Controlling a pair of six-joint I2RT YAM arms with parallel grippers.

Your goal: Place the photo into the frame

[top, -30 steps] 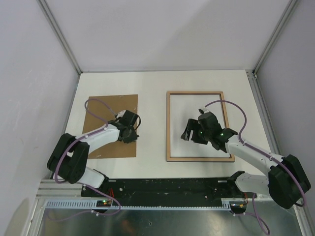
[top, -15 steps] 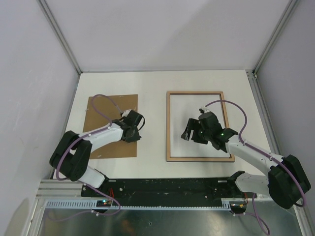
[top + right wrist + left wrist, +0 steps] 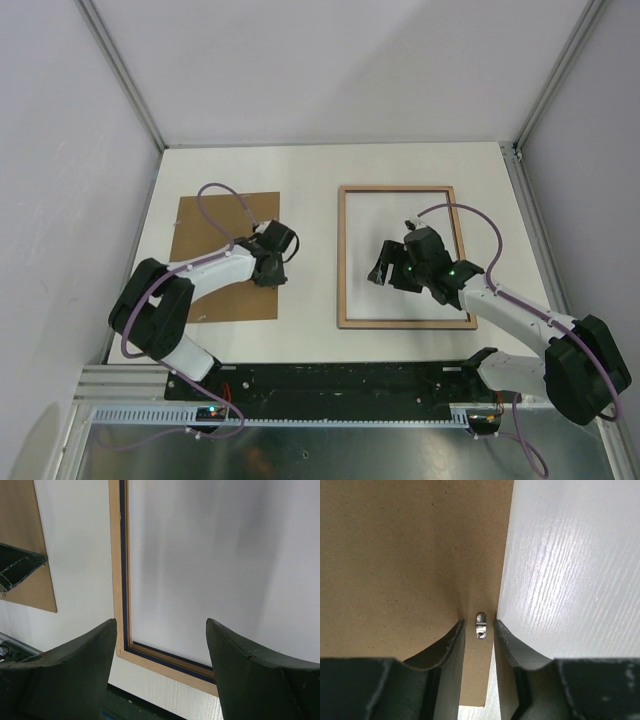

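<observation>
I see the frame [image 3: 343, 262] lying wood side up on the right half of the table [image 3: 310, 170]. A white sheet [image 3: 200, 555] fills it, and I cannot tell if that is the photo; the brown backing board [image 3: 212, 225] lies to the left. My right gripper [image 3: 161, 625] hangs spread wide over the frame's near-left part, and my left gripper [image 3: 479, 624], narrowly parted, is over a metal clip [image 3: 480, 633] at the board's right edge.
</observation>
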